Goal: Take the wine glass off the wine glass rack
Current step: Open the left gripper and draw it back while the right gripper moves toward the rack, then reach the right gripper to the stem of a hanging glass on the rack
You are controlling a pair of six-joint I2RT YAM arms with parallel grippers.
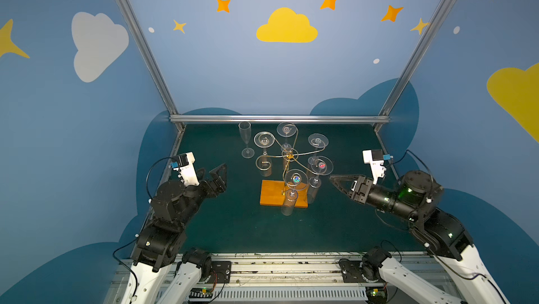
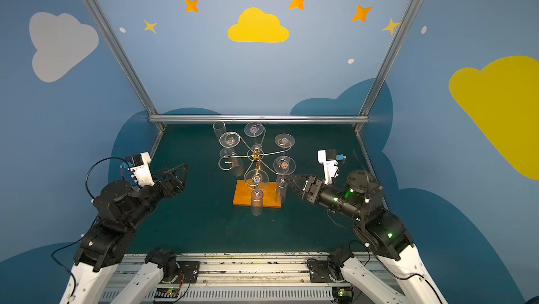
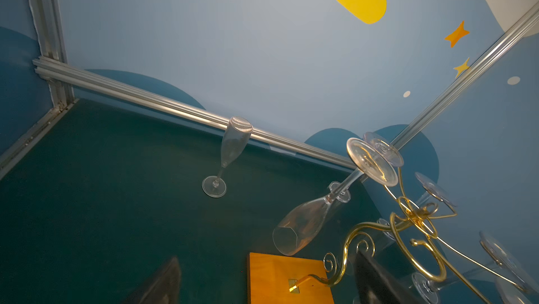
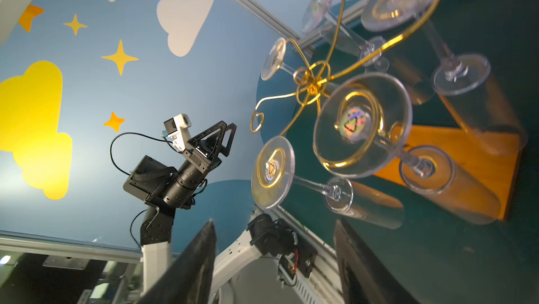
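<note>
Progress, as I judge it, is partial. My left gripper (image 1: 215, 172) hangs above the table (image 1: 221, 229), well apart from everything. Its fingers (image 3: 163, 282) are spread wide in the left wrist view, with nothing between them.

Next along, one flute (image 1: 246, 139) stands upright on its foot near the back rail, clear of the wire. Just beside it, one spiral curl (image 1: 264, 163) carries no glass. I take that flute as the one off its arm, so that part looks done.

In the middle stands the wine glass rack (image 1: 288, 156) on its wooden base (image 1: 271, 193). In both top views I count five glasses hanging upside down by their feet from the other curls. If the whole rack is to be cleared, most of the work is left.

Furthest right of those nearer me hangs the wine glass (image 1: 321, 166) with a red mark on its foot. My right gripper (image 1: 334, 177) is turned on its side and points at that glass's stem from just beside it. In the right wrist view its fingers (image 4: 189, 261) stand apart with only air between them, and the glass lies ahead of them, not inside. Whether a fingertip touches the stem I cannot tell. No grip is made yet: reach in, close, and slide the foot out of its curl.
</note>
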